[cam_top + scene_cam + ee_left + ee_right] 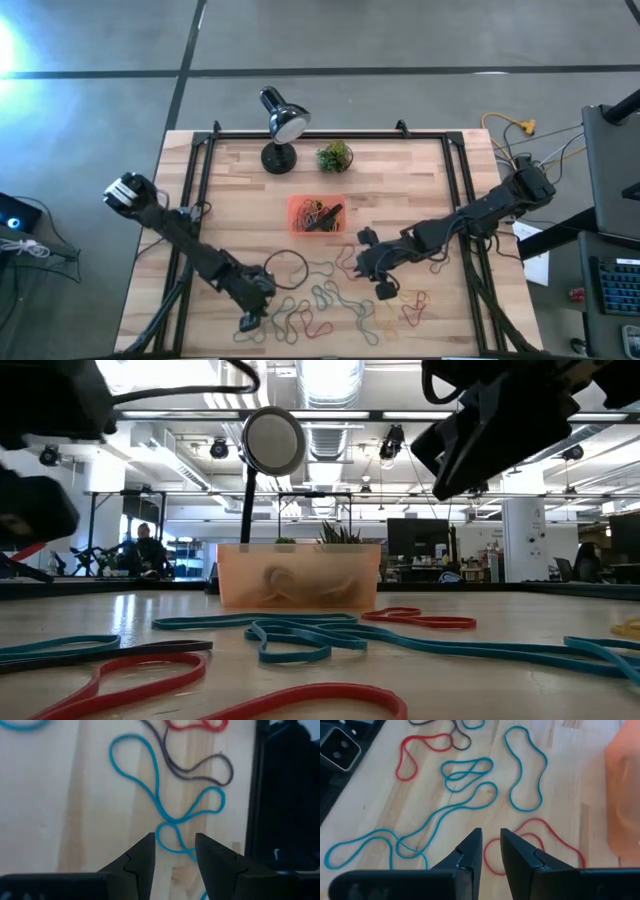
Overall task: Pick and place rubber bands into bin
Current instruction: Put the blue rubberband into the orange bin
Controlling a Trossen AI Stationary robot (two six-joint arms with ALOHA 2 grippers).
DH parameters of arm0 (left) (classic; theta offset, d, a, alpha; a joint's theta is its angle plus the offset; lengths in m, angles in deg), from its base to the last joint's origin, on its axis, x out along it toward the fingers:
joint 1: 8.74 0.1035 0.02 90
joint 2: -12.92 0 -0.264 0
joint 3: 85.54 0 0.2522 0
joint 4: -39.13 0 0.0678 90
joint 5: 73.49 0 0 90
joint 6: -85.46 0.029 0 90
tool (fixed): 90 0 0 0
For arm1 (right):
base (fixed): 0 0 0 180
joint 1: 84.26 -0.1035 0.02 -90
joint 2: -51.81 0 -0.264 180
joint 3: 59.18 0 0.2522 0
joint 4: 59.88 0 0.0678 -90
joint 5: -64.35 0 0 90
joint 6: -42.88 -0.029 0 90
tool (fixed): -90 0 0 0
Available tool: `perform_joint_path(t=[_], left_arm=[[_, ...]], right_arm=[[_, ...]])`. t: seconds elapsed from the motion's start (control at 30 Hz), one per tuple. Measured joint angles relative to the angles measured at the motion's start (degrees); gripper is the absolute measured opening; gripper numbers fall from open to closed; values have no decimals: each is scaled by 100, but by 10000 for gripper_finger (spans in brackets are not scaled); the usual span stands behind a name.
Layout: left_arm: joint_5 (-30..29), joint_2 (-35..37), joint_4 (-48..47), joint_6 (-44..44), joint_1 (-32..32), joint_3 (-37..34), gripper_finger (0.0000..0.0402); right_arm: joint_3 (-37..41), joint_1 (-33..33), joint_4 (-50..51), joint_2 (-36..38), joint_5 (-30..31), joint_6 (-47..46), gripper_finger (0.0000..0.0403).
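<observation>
Orange bin (300, 208) already holds some rubber bands (470, 795); right gripper (491, 851) hovers, fingers narrow and empty, left gripper (173, 851) partly open.

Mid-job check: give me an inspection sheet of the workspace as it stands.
Surface: wooden table, black frame rails along its sides.
Job's things: rubber bands scattered across the near half; bin at centre already holds some.
Clutter: desk lamp and potted plant behind the bin.
Grippers: left gripper open above a blue band, empty; right gripper nearly shut above a red band, nothing seen held.
Cables: loose wires off the table's right edge.
Surroundings: open office; a person far behind.
</observation>
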Motion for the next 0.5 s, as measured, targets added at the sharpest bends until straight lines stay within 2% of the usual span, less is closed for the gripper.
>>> perform_joint_path(t=[0.5], left_arm=[[83, -851, -287, -646, -152, 441, 123]], right_arm=[[99, 2, -9, 0, 0, -2, 63]])
